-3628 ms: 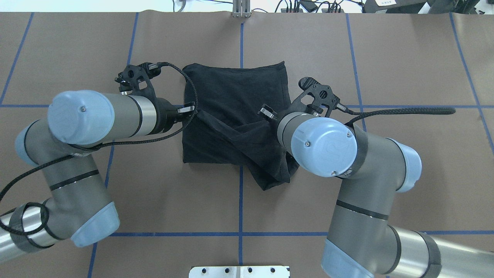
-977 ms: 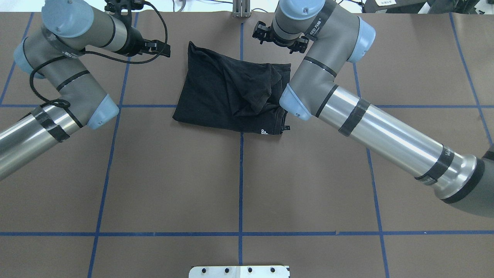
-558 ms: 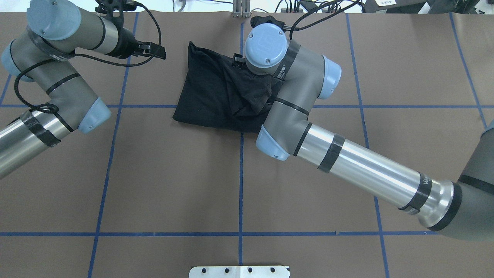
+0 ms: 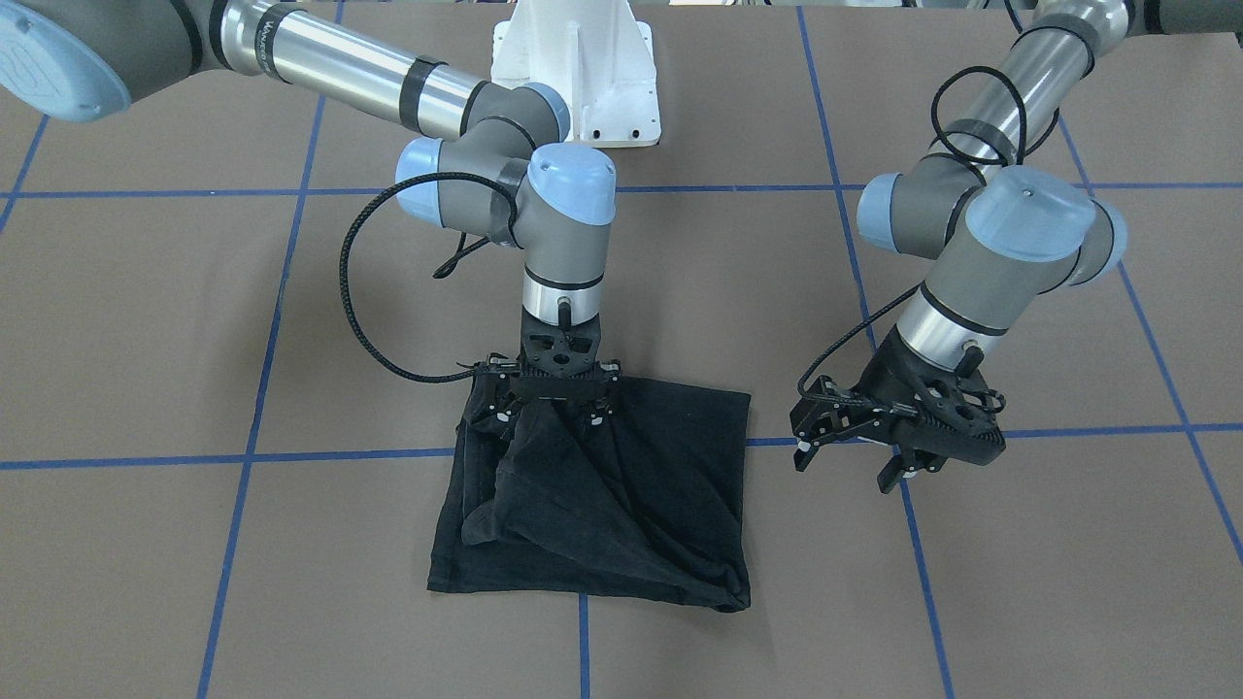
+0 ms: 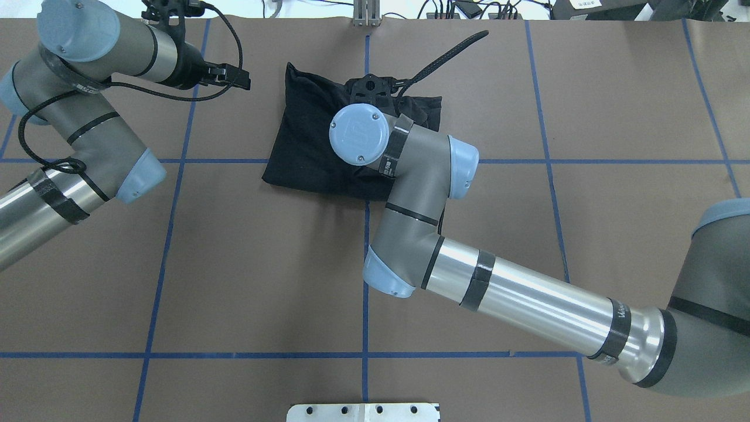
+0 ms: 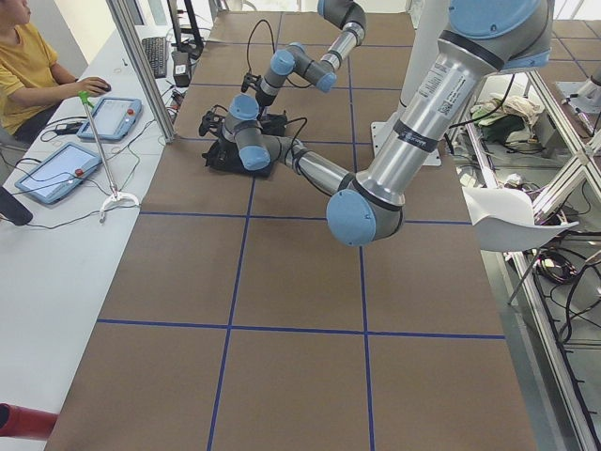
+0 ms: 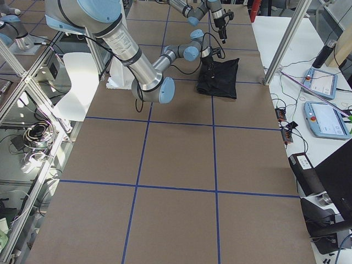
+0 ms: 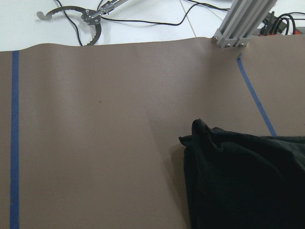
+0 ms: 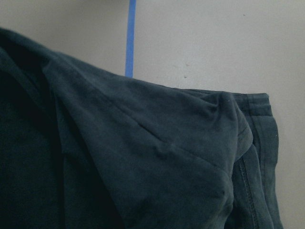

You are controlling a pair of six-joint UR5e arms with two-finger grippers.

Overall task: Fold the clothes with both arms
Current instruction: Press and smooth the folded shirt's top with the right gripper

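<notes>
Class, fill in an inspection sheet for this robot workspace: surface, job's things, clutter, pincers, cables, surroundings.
Surface: brown table mat with a blue tape grid, lying flat.
Job's things: black T-shirt, roughly folded and rumpled; no print shows.
Clutter: nothing seen.
Pincers: right black two-finger pincer is open above the shirt; left black two-finger pincer is open and empty, beside the shirt and apart from it.
Cables: black braided cable loops off the right arm; second black cable runs along the left wrist.
Surroundings: white base pedestal; seated person in a yellow top at a side bench with touch panels.
</notes>
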